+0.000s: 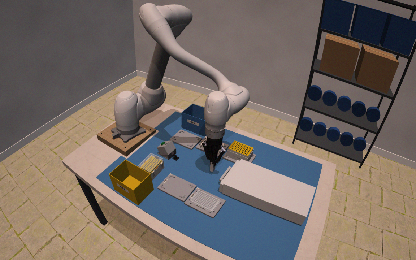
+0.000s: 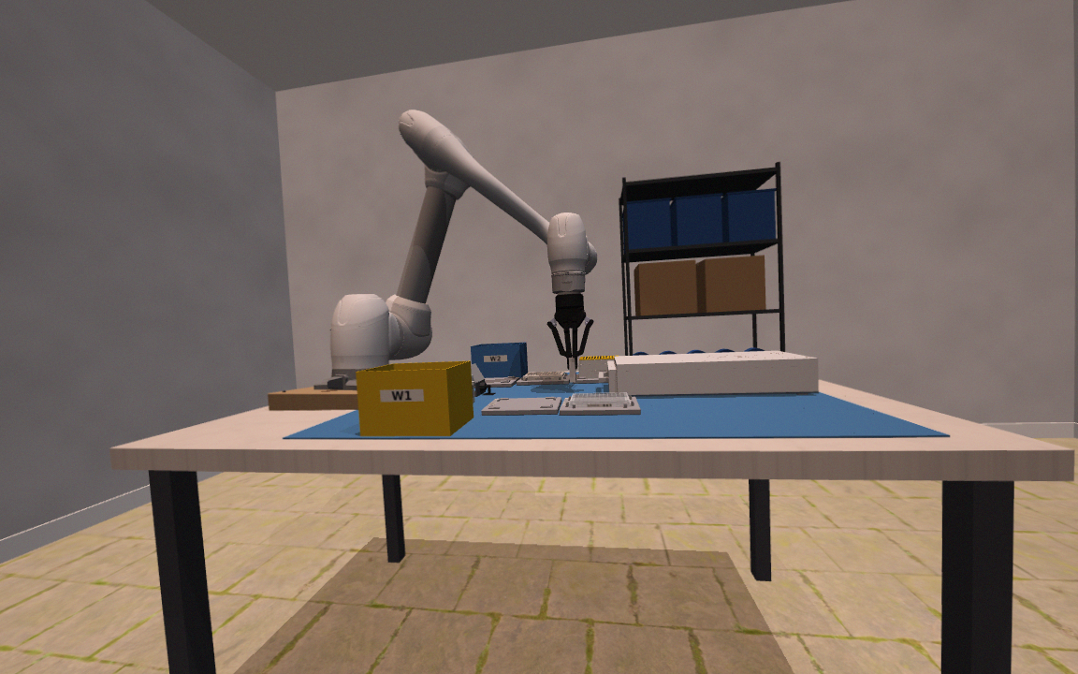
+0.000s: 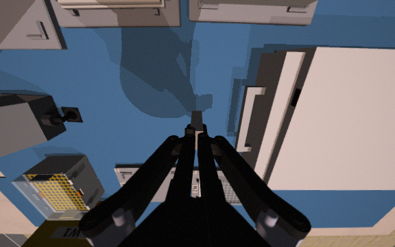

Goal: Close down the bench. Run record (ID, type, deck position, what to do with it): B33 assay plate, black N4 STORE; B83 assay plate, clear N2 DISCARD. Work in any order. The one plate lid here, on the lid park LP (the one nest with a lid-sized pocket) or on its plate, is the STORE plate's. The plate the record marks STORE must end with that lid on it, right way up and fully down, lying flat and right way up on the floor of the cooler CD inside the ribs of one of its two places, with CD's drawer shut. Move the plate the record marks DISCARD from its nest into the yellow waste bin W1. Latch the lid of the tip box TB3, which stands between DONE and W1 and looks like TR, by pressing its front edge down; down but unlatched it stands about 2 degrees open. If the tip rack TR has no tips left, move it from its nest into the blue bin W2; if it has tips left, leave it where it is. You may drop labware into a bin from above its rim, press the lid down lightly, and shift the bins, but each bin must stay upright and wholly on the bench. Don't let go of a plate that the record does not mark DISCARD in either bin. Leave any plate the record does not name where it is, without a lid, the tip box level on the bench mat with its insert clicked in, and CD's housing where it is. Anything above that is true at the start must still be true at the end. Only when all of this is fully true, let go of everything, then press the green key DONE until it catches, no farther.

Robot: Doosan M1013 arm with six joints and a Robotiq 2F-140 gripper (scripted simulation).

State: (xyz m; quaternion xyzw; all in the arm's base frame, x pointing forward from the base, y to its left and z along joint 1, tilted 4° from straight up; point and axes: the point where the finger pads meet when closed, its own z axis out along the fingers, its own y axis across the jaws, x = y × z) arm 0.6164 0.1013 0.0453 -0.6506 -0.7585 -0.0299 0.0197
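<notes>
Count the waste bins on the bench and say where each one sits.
2. Yellow bin W1 at the mat's front-left corner; blue bin W2 at the back, behind the arm's wrist.

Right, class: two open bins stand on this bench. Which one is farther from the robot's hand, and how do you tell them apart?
The yellow bin W1, at the mat's near-left corner. The blue bin W2 sits just behind the shut hand.

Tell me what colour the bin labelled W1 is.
Yellow. The bin shows best in the exterior view, at the front left of the blue mat.
</notes>
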